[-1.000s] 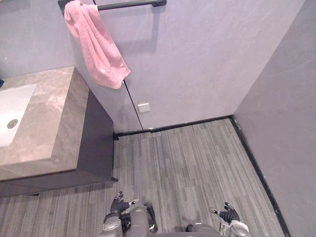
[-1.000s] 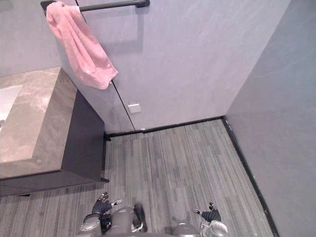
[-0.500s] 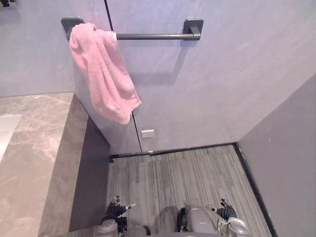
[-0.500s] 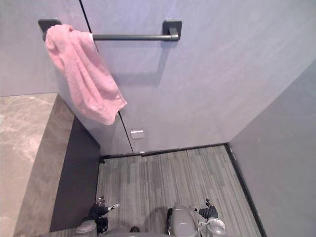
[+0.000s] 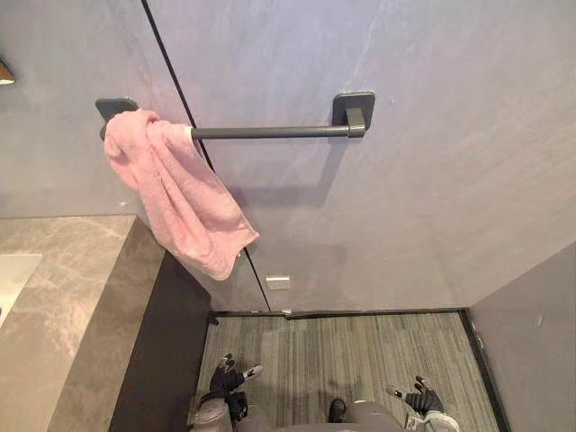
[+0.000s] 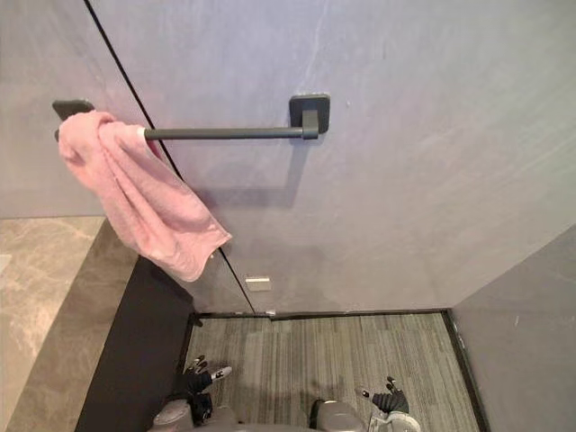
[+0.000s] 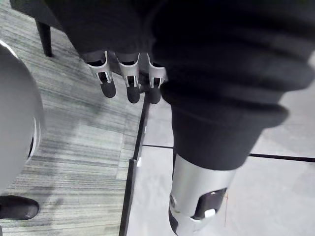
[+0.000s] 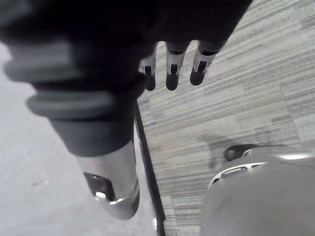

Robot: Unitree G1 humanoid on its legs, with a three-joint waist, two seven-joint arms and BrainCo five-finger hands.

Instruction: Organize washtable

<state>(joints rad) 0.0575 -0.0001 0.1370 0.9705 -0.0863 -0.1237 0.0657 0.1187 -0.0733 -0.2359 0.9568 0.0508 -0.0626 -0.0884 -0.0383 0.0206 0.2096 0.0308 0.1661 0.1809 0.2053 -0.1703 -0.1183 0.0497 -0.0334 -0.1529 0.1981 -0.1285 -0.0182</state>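
Observation:
A pink towel (image 5: 180, 196) hangs bunched over the left end of a dark wall rail (image 5: 270, 131). The grey marble washtable (image 5: 63, 315) fills the lower left, with a strip of its white basin (image 5: 11, 279) at the edge. My left hand (image 5: 225, 382) hangs low by my side over the floor, fingers relaxed and empty, as its wrist view confirms (image 7: 118, 78). My right hand (image 5: 423, 400) hangs low at the right, also relaxed and empty (image 8: 172, 73).
A grey wall with a dark vertical seam (image 5: 171, 63) faces me. A small white outlet plate (image 5: 278, 283) sits low on it. Grey striped floor (image 5: 360, 360) lies below, bounded by a dark skirting and a side wall (image 5: 531, 342) at right.
The camera has tilted upward: the rail and towel have slid down the picture, and less of the washtable and floor shows. Both hands still hang at my sides.

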